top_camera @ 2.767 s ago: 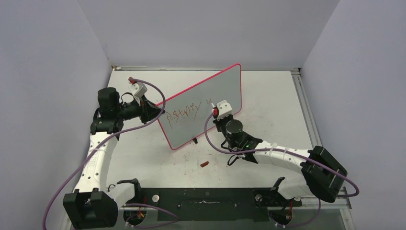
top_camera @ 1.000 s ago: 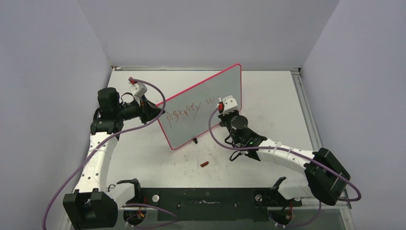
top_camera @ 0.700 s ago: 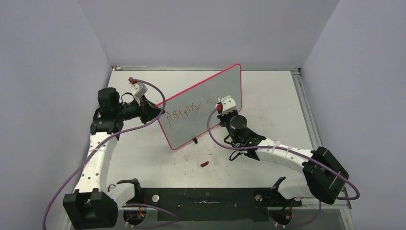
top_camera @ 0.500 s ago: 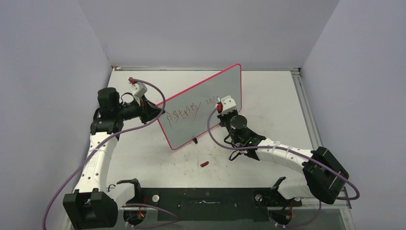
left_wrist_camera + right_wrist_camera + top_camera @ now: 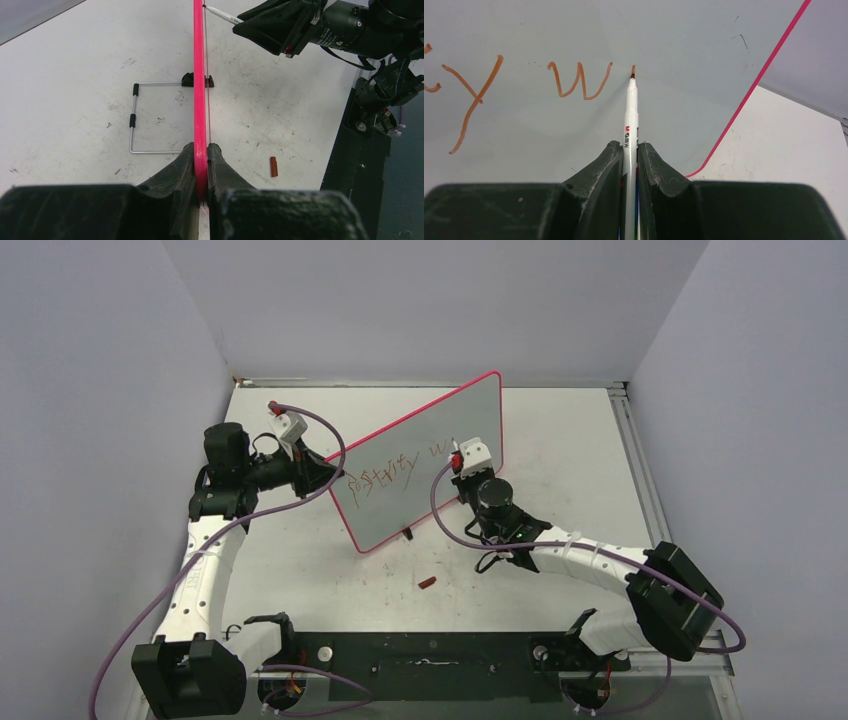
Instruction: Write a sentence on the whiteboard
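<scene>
The whiteboard [image 5: 430, 440] stands tilted on the table, pale grey with a red-pink rim [image 5: 199, 75]. My left gripper [image 5: 322, 476] is shut on its left edge and shows in the left wrist view [image 5: 200, 150]. The sentence [image 5: 390, 473] shows a word ending in "ity", then a "w", in dark red. My right gripper [image 5: 458, 466] is shut on a white marker [image 5: 630, 120], its tip touching the board just right of the "w" [image 5: 580, 80] with a short new stroke above it. The marker tip also shows in the left wrist view [image 5: 222, 15].
A small red marker cap [image 5: 428, 583] lies on the table in front of the board; it also shows in the left wrist view [image 5: 273, 166]. The board's wire stand [image 5: 134, 120] and black feet [image 5: 187, 80] rest behind it. The black base rail [image 5: 430, 652] lies along the near edge.
The right gripper moved right along the board and wrote the "w" after the word ending in "ity", then shifted slightly and started a short new stroke. The left gripper and board stayed still.
</scene>
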Robot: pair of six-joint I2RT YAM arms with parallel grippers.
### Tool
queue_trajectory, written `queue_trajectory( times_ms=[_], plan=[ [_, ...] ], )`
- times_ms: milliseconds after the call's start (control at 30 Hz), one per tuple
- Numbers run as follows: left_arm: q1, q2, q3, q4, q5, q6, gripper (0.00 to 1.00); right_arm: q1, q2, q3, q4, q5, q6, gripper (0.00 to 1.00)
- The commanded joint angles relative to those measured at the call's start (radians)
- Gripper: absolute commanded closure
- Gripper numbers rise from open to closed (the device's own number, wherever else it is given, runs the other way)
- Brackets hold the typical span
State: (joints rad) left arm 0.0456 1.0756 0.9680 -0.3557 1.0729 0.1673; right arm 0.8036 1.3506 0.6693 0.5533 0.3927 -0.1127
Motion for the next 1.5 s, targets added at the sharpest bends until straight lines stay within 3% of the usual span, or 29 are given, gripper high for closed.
queue_trajectory(
  times_ms=[0,367,700,1333,1467],
  plan=[
    [-0.004,0.003,0.014,-0.048,-0.001,0.061,1.0,-0.009,0.021,-0.015,0.033,-0.022,0.053,0.95],
    [-0.004,0.003,0.013,-0.047,-0.001,0.061,1.0,-0.009,0.008,-0.039,0.014,-0.019,0.07,0.95],
    [-0.004,0.003,0.013,-0.047,-0.001,0.061,1.0,0.003,-0.12,-0.011,-0.004,0.004,0.032,0.95],
    [-0.004,0.005,0.013,-0.048,-0.001,0.063,1.0,-0.006,0.006,0.076,0.045,-0.026,-0.025,0.95],
    [-0.003,0.005,0.014,-0.049,-0.003,0.063,1.0,-0.004,-0.027,0.06,0.048,-0.008,-0.033,0.95]
  ],
)
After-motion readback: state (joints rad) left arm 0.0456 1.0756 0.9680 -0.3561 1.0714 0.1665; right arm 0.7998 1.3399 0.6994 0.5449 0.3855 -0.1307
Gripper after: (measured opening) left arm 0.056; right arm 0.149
